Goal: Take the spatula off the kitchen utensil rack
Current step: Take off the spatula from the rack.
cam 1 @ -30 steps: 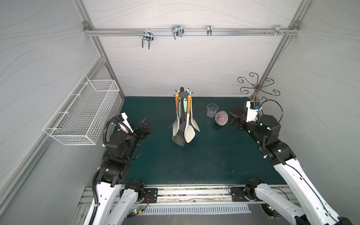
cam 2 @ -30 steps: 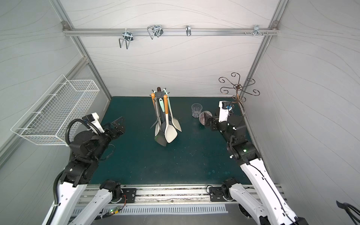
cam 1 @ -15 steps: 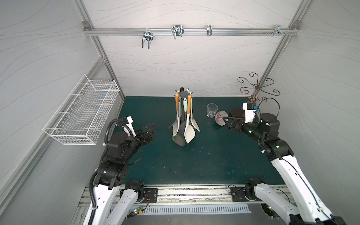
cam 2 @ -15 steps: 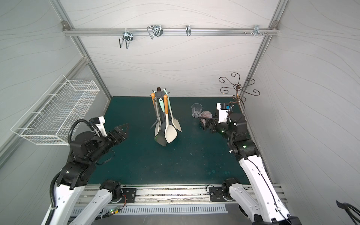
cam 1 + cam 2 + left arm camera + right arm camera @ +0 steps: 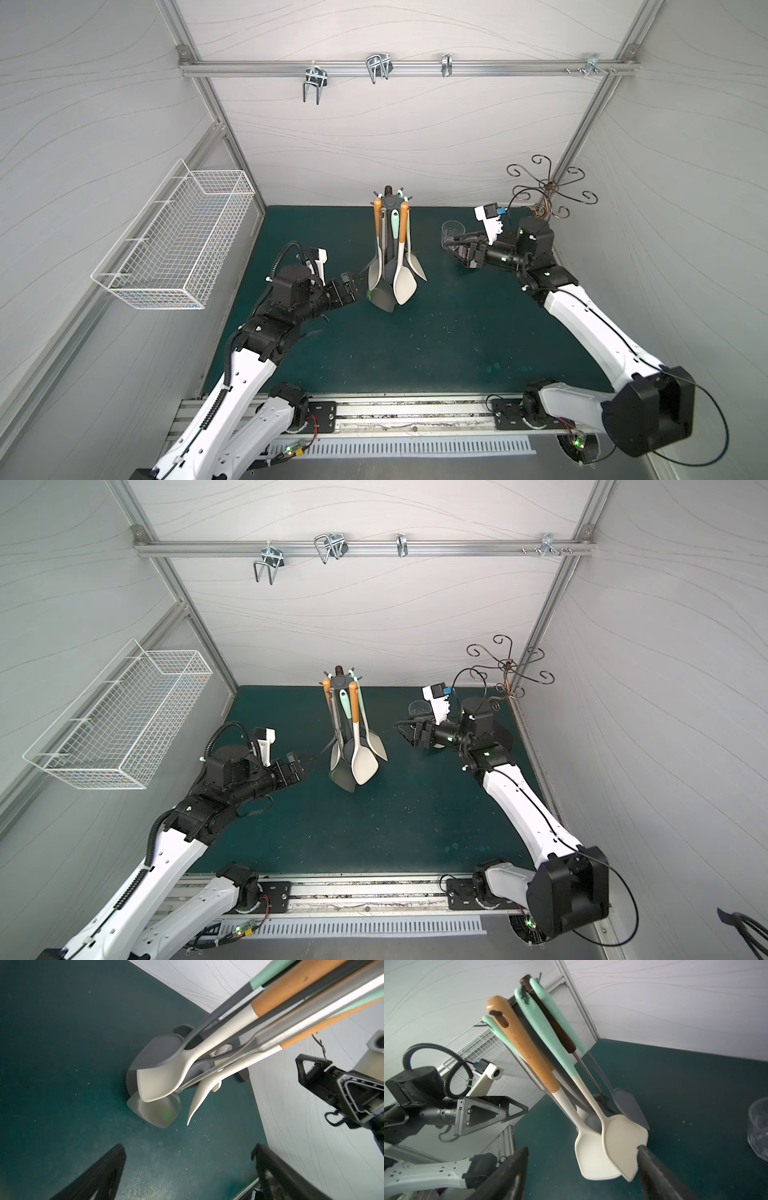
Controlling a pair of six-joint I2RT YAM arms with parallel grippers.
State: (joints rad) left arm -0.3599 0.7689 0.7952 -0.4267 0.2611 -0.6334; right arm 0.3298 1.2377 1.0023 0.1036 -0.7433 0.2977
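Orange-handled spatula reads "Royalstar". Rack stands on green mat, between white walls. Left gripper and right gripper both have their fingers apart.

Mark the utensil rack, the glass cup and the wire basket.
utensil rack [image 5: 390, 203]: in a top view, on its dark crown hub.
glass cup [image 5: 451, 229]: in a top view, on its clear wall.
wire basket [image 5: 174, 245]: in a top view, on its white mesh.

The spatula looks matt plastic; kitchen utensil rack matt grey; mat scuffed.
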